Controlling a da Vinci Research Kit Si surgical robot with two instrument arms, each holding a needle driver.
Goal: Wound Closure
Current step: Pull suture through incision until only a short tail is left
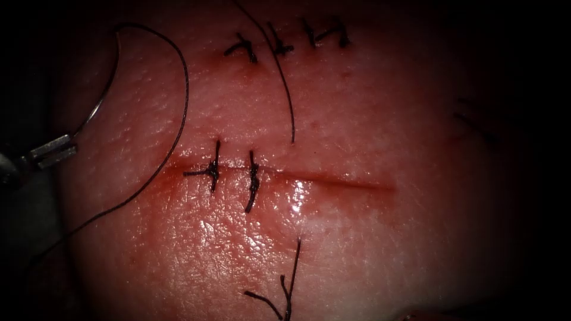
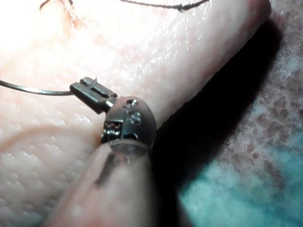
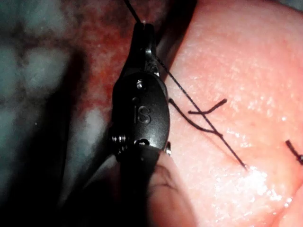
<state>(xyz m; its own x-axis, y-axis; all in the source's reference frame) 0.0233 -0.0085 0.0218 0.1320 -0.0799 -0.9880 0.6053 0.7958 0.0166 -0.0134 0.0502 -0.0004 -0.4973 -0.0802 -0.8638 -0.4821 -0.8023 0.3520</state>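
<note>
Left tool [image 1: 56, 150] clamped on needle [image 1: 104, 89] near its tip, clear of tissue [image 1: 357, 238], left of cut [image 1: 333, 178]. Right tool [image 3: 142, 33] pinching thread [image 3: 199, 106].

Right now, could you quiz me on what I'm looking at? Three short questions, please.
1. True or false: the needle is stuck in the tissue.
2. What does the right tool hold? A) needle B) thread C) nothing
3. How many stitches cross the cut?
Key: 1. False; the left tool holds it near one end, left of the cut. 2. B. 3. Two.
</note>
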